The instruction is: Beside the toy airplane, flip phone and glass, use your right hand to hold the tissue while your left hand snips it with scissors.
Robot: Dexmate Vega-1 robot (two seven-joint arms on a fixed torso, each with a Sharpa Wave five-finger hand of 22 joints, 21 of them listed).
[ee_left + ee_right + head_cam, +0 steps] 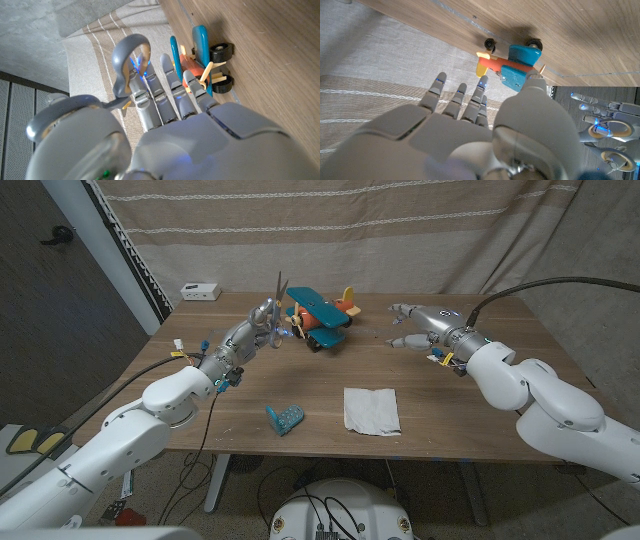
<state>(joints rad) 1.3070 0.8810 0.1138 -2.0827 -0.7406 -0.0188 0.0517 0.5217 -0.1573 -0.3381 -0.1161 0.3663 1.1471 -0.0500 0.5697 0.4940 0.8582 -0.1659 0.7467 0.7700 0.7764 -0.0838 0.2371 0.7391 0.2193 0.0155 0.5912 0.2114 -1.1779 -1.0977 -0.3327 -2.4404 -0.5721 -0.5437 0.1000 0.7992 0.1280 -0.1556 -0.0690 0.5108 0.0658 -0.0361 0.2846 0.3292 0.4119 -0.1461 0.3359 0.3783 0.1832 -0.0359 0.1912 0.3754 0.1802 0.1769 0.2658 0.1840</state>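
Left hand (262,320) grips grey scissors (277,305); right hand (412,320) empty, fingers spread.
Left to right: white box (201,291) at back edge, scissors raised just left of toy airplane (322,318), blue glass (285,419) near front, white tissue (371,409) flat beside it, well apart from both hands. Scissor blades pointing upward.

Both arms reach in from the near corners toward the far middle of the table, the left hand (258,326) raised and gripping scissors (277,307) whose blades point upward, the right hand (412,323) raised at the far right, holding nothing, fingers spread and extended leftward.
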